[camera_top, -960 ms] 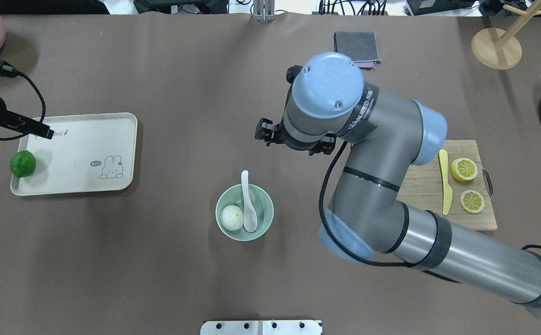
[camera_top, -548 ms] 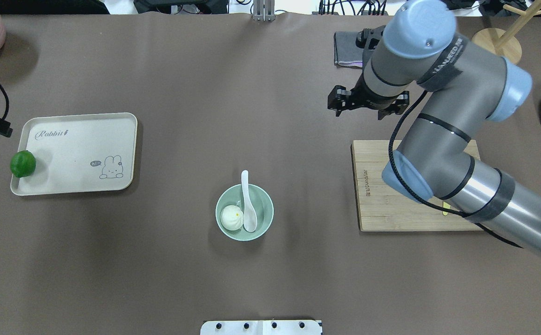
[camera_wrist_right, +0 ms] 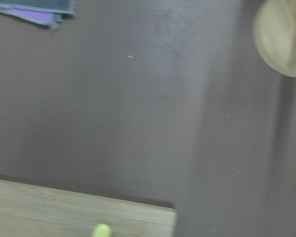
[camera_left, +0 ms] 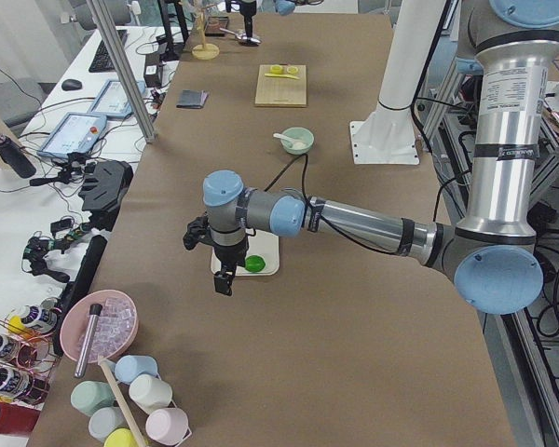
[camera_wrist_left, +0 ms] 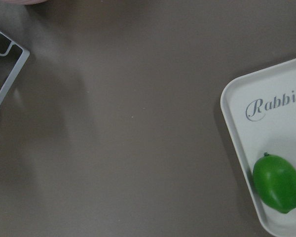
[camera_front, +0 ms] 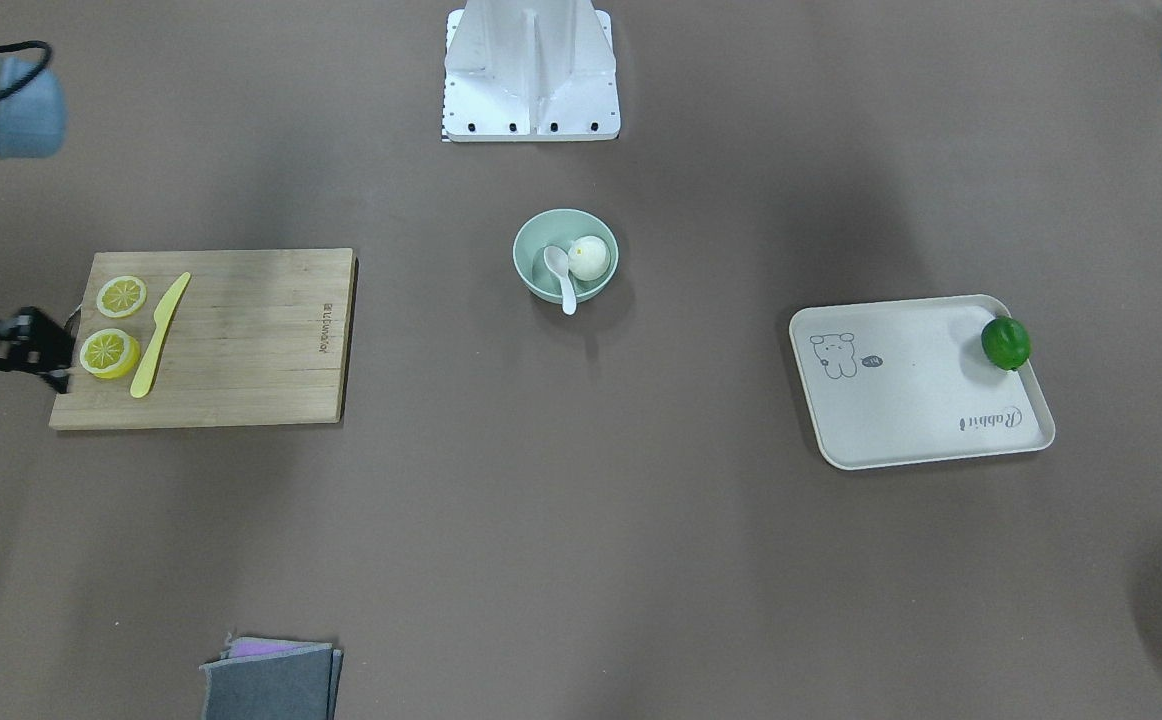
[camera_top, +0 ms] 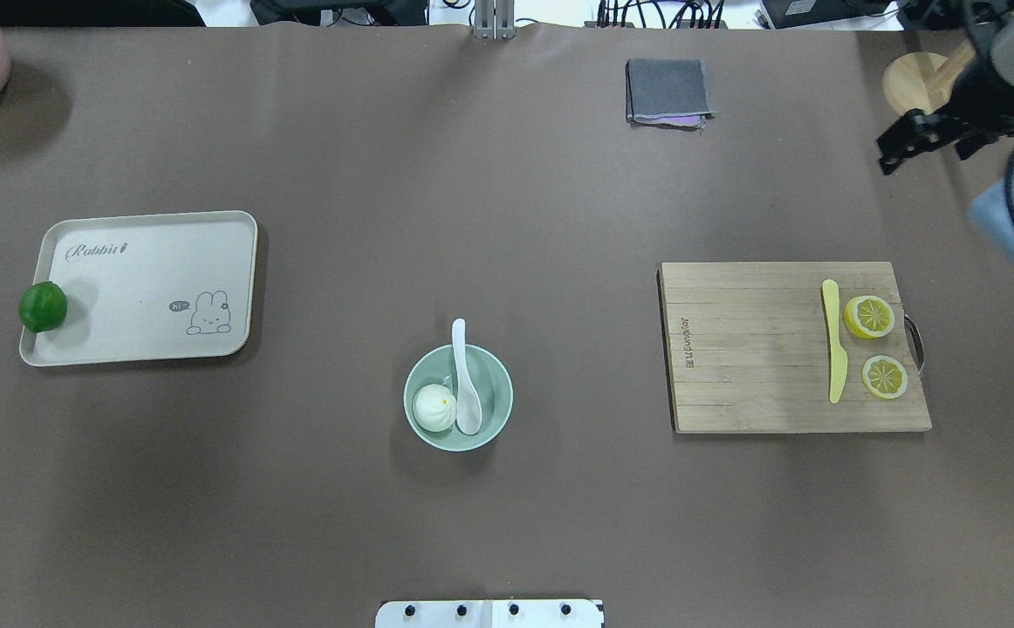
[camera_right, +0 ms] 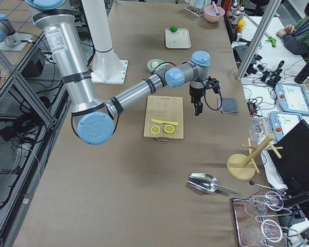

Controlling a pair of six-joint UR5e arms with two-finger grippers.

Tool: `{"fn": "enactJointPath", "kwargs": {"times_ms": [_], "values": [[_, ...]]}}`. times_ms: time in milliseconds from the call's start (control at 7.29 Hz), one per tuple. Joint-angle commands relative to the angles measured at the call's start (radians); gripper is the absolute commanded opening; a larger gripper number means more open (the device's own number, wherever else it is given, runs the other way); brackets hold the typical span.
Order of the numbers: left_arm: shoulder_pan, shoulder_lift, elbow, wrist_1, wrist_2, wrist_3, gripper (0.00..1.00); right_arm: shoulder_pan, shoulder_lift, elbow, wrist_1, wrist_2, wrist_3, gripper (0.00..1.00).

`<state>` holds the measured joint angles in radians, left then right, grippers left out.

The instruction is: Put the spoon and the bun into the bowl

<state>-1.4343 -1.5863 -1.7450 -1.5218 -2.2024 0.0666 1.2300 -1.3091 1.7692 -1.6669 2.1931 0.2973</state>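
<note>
Now right gripper (camera_top: 893,150) farther right

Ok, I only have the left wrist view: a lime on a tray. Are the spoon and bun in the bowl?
Observer: Overhead, the bun sits inside the bowl.
Operator: And the spoon?
Observer: The spoon lies beside the bun, scoop in the bowl, handle over the rim.
Operator: Any gripper nearby?
Observer: No; the right gripper is far off by the wooden stand.
</note>
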Motion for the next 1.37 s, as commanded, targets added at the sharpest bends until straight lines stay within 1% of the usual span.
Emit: {"fn": "enactJointPath", "kwargs": {"times_ms": [0,137,274,548,685,960,1234], "values": [[-0.084,0.005,0.056,0.014,-0.052,0.050,0.99,0.248,-0.239,-0.007,0.002,0.070,-0.347,1.00],[-0.089,0.022,0.071,0.011,-0.127,0.042,0.99,0.323,-0.333,0.001,0.004,0.056,-0.422,1.00],[-0.104,0.064,0.044,0.002,-0.125,0.048,0.99,0.374,-0.387,-0.007,0.004,0.054,-0.437,1.00],[-0.106,0.081,0.024,-0.001,-0.125,0.042,0.99,0.414,-0.461,-0.022,0.003,0.065,-0.437,1.00],[-0.106,0.082,0.019,-0.001,-0.122,0.042,0.99,0.443,-0.470,-0.013,0.004,0.063,-0.437,1.00],[-0.104,0.078,-0.010,-0.003,-0.071,0.050,0.99,0.445,-0.473,-0.020,0.003,0.066,-0.434,1.00],[-0.104,0.078,-0.004,-0.003,-0.071,0.050,0.99,0.444,-0.478,-0.020,0.003,0.068,-0.432,1.00]]}}
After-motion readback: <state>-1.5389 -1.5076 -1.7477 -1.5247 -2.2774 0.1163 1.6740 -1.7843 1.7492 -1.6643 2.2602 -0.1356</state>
